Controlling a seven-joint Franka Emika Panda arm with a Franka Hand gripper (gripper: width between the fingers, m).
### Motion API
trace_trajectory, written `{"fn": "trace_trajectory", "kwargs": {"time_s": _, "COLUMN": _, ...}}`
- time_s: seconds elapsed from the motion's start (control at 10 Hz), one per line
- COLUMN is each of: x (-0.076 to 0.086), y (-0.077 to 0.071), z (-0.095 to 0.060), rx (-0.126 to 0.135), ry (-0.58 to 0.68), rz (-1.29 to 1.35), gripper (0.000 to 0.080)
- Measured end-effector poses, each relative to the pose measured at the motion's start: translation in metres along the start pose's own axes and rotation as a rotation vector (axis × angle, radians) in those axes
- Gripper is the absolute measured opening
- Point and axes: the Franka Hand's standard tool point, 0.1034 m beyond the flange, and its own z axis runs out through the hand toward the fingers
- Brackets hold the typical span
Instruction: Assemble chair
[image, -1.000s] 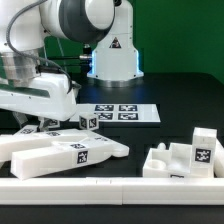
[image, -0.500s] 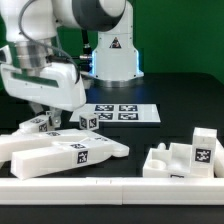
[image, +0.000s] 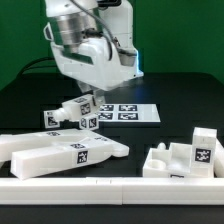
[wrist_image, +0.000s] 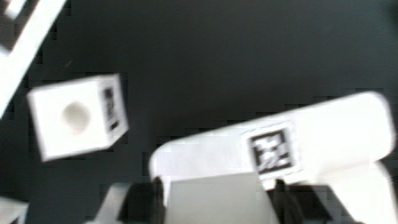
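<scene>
My gripper (image: 77, 99) hangs above the table left of centre, shut on a short white chair part (image: 64, 112) with tags on its end and side. That part is held clear of the table. In the wrist view it (wrist_image: 267, 150) fills the gap between the dark fingers (wrist_image: 146, 196), its tag facing the camera. A small white block (image: 88, 122) lies on the table just below; the wrist view shows a block (wrist_image: 79, 116) with a round hole in its face. Two long tapered legs (image: 60, 153) lie at the front left.
The marker board (image: 122, 112) lies flat behind the gripper. At the front right stands a slotted white panel (image: 172, 160) with an upright tagged block (image: 203, 150). A white rail (image: 110, 187) runs along the front edge. The arm's base (image: 112, 55) stands at the back.
The arm has swung from the exterior view's left toward the centre and risen. It carries the short white part up off the table. The legs and panel have not moved.
</scene>
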Motion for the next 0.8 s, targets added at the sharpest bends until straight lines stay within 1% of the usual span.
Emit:
{"fn": "trace_trajectory", "kwargs": {"time_s": 0.1, "x": 0.001, "y": 0.003, "z": 0.0, "rx": -0.002, "ry": -0.001, "rz": 0.014, "gripper": 0.0295}}
{"fn": "trace_trajectory", "kwargs": {"time_s": 0.3, "x": -0.002, "y": 0.0, "z": 0.001, "rx": -0.003, "ry": -0.002, "rz": 0.159, "gripper": 0.0294}}
{"fn": "trace_trajectory", "kwargs": {"time_s": 0.4, "x": -0.015, "y": -0.008, "z": 0.004, "rx": 0.003, "ry": 0.01, "rz": 0.343, "gripper": 0.0294}}
{"fn": "trace_trajectory", "kwargs": {"time_s": 0.5, "x": -0.04, "y": -0.023, "z": 0.012, "rx": 0.02, "ry": 0.03, "rz": 0.569, "gripper": 0.0294}}
{"fn": "trace_trajectory", "kwargs": {"time_s": 0.6, "x": -0.062, "y": -0.037, "z": 0.021, "rx": 0.015, "ry": 0.033, "rz": 0.765, "gripper": 0.0294}}
{"fn": "trace_trajectory", "kwargs": {"time_s": 0.7, "x": -0.075, "y": -0.05, "z": 0.025, "rx": 0.013, "ry": 0.036, "rz": 0.924, "gripper": 0.0294}}
{"fn": "trace_trajectory", "kwargs": {"time_s": 0.8, "x": -0.084, "y": -0.06, "z": 0.029, "rx": 0.014, "ry": 0.039, "rz": 1.012, "gripper": 0.0294}}
